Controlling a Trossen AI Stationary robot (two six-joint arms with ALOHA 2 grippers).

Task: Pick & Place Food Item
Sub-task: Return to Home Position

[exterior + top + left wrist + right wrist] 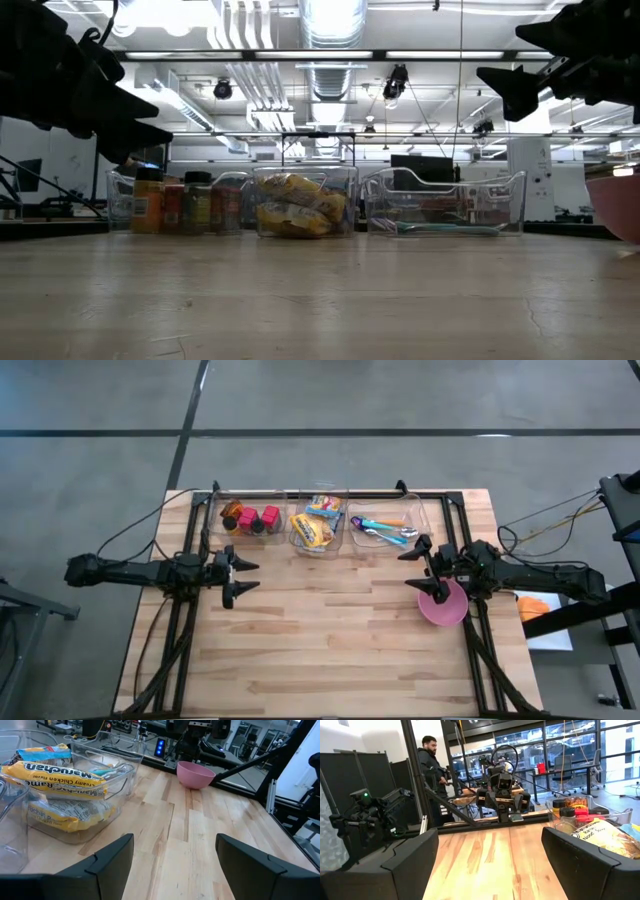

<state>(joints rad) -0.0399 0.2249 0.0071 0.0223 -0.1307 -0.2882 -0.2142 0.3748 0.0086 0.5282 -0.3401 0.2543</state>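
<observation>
Both arms are standing still, and we judge the sorting itself done, since nothing loose lies on the wooden counter (330, 650) apart from one bowl.

The left arm (150, 572) reaches in from its side with its jaws spread wide and empty, held above the boards just in front of the left transparent bin (118, 195). The right arm (530, 575) mirrors it on the other side, its jaws also parted and carrying nothing. They hang near the right transparent bin (425, 520) and over the rim of the pink bowl (450, 605).

The food sits along the far edge. Yellow ramen packets (312, 530) fill the middle bin (125, 775), red seasoning cans (258, 520) stand upright in the left bin beside other jars, and the spoons (385, 530) lie in the right bin.

To return both arms to rest well, we would draw each arm straight back along its own line. We would hold height first, so that the fingertips pass above the bin walls and do not sweep sideways into them. The right arm needs the most care, in our judgement. If it dips while folding, it could catch the bowl and push it off the counter's edge, so we would lift it before retracting. The jaws can remain apart, as there is nothing to drop.
</observation>
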